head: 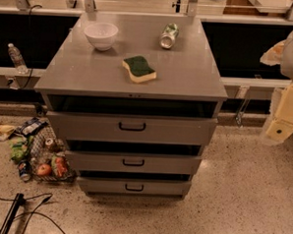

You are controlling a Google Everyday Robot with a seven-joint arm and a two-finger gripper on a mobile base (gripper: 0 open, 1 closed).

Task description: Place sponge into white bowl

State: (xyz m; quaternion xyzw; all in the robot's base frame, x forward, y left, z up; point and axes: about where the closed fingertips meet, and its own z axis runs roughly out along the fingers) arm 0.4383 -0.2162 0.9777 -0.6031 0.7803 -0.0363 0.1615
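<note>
The sponge (pixel 139 69), dark green on top over pale yellow foam, lies flat near the middle front of the grey cabinet top (pixel 188 72). The white bowl (pixel 101 35) stands upright at the back left of the same top, empty as far as I can see. My cream-yellow gripper (pixel 284 119) is at the right edge of the view, off to the right of the cabinet and above its top, far from both sponge and bowl.
A silver-green drink can (pixel 168 36) lies on its side at the back right of the top. Three drawers (pixel 132 126) stand slightly pulled out below. Snack packets and fruit (pixel 41 158) lie on the floor at left, cables (pixel 13 210) at bottom left, a water bottle (pixel 15 58) on the left ledge.
</note>
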